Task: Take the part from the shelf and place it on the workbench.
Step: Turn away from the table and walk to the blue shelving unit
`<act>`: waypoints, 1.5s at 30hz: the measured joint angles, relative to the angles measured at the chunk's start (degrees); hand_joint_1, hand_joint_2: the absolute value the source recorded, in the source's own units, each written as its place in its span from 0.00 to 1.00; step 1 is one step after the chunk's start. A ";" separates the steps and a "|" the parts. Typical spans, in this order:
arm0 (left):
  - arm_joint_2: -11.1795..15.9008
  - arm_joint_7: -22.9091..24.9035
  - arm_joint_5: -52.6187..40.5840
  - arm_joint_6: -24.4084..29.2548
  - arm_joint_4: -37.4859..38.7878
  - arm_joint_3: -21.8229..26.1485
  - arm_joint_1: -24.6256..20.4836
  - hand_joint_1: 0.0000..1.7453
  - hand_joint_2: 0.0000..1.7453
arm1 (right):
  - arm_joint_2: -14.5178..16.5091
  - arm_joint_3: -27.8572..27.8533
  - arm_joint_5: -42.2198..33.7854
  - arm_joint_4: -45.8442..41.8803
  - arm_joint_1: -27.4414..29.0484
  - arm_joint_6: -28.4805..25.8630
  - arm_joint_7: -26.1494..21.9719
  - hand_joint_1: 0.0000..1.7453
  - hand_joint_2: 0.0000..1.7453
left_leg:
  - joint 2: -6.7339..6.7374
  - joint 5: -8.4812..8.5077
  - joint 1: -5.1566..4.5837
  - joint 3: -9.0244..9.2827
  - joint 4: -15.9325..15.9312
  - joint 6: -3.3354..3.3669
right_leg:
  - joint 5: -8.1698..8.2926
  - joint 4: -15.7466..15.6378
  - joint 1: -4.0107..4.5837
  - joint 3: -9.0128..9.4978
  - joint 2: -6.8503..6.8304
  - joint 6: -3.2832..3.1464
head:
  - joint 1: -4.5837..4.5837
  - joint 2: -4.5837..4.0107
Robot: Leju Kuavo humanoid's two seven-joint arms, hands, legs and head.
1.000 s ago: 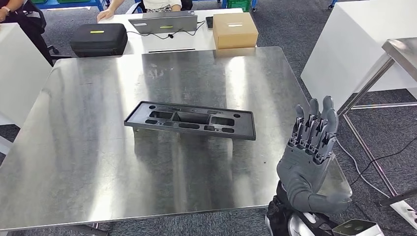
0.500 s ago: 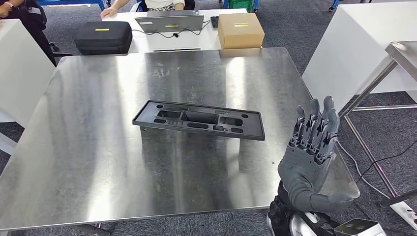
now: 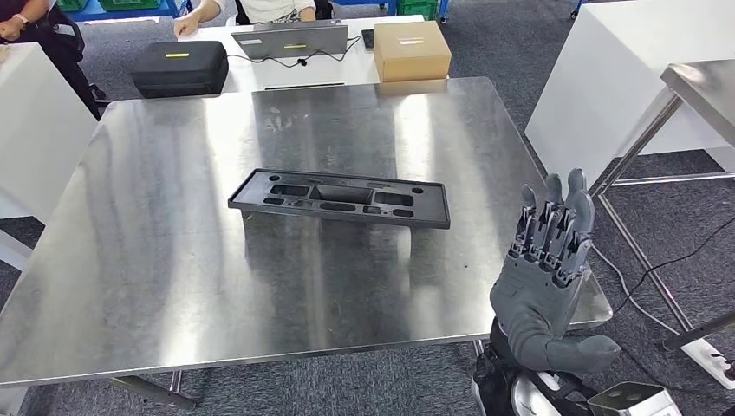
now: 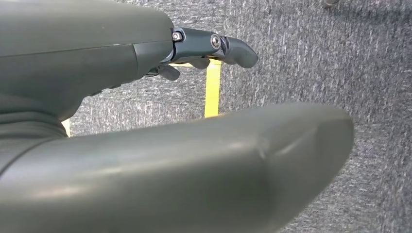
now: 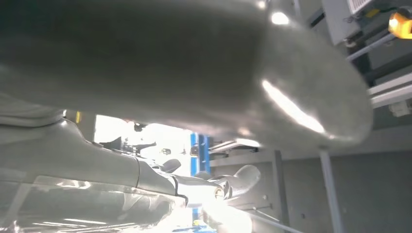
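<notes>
While the part [image 3: 340, 198], a long, flat, dark plastic frame with rectangular cut-outs, lies near the middle of the brushed-steel bench [image 3: 156, 286], its long axis runs across the bench from left to right, slightly askew, the cut-out face up. Bare metal surrounds it on all sides, widest toward the near edge. Past the bench's near right corner the right hand [image 3: 546, 277] is raised, palm to the head camera, fingers straight and close together, thumb out, holding nothing. Over grey carpet the left hand [image 4: 145, 126] hangs, fingers loosely extended, empty. Beyond the far edge sit a black case [image 3: 179, 68], a laptop [image 3: 290, 39] and a cardboard box [image 3: 411, 49].
</notes>
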 joint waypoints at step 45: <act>-0.47 0.21 -0.73 1.10 0.02 -0.01 -0.10 0.00 0.00 | 0.99 -1.01 0.31 1.61 -0.17 0.40 0.00 0.00 0.00 | -1.20 -6.62 2.00 7.90 -1.03 -2.18 | 6.17 -0.26 -0.02 -5.11 -0.33 1.39 | -0.42 0.00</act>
